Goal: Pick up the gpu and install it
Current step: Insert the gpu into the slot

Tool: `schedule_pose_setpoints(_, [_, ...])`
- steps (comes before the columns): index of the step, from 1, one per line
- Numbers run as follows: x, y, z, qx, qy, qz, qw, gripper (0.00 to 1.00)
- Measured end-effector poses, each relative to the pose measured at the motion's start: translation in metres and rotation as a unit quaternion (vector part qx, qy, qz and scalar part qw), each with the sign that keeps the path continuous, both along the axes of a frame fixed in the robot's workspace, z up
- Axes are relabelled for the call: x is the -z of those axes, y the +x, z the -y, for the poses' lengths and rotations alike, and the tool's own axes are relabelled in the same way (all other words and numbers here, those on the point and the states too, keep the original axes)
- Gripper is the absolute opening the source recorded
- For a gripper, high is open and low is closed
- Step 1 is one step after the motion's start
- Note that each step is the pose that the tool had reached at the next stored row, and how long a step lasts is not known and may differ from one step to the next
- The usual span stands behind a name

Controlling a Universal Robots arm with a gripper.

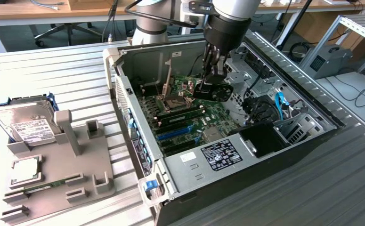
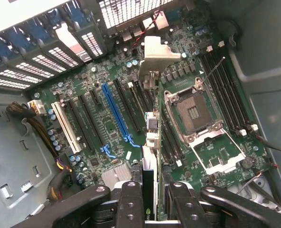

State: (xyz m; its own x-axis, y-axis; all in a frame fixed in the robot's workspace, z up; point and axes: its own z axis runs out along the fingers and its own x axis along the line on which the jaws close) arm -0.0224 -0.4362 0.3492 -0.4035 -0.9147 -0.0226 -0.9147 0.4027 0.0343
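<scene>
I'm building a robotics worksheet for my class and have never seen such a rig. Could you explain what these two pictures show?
The grey machine is a robot arm, ending in a gripper, a claw with fingers. One picture comes from a camera standing apart, looking down on the scene; the other from a camera on the arm's wrist, looking past the fingers. On the slatted table lies an open computer case, its green motherboard exposed. Beside it a grey holder keeps a hard drive and a memory stick. The gripper holds the gpu, a thin black card seen edge-on, over the motherboard.
</scene>
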Motion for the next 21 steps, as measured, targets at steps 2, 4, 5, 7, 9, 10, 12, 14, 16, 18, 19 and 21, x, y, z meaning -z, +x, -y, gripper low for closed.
schedule_pose_setpoints(2, [0.0,0.0,0.0,-0.002,0.0,0.0,1.0,0.26])
schedule_pose_setpoints(4, [0.0,0.0,0.0,-0.003,0.0,0.0,1.0,0.26])
schedule_pose_setpoints(5, [0.0,0.0,0.0,-0.004,0.0,0.0,1.0,0.26])
schedule_pose_setpoints(7, [0.0001,0.0,0.0,-0.006,0.0,0.0,1.0,0.26])
schedule_pose_setpoints(9, [0.0001,0.0,0.0,-0.008,0.0,0.0,1.0,0.26])
schedule_pose_setpoints(10, [0.0001,0.0,0.0,-0.01,0.0,0.0,0.9999,0.26])
schedule_pose_setpoints(12, [0.0001,0.0,0.0,-0.012,0.0,0.0,0.9999,0.26])
schedule_pose_setpoints(14, [0.0002,0.0,0.0,-0.013,0.0,0.0,0.9999,0.26])
schedule_pose_setpoints(16, [0.0002,0.0,0.0,-0.014,0.0,0.0,0.9999,0.26])
schedule_pose_setpoints(18, [0.0002,0.0,0.0,-0.016,0.0,0.0,0.9999,0.26])
schedule_pose_setpoints(19, [0.0002,0.0,0.0,-0.017,0.0,0.0,0.9999,0.26])
schedule_pose_setpoints(21, [0.0003,0.0,0.0,-0.02,0.0,0.0,0.9998,0.26])
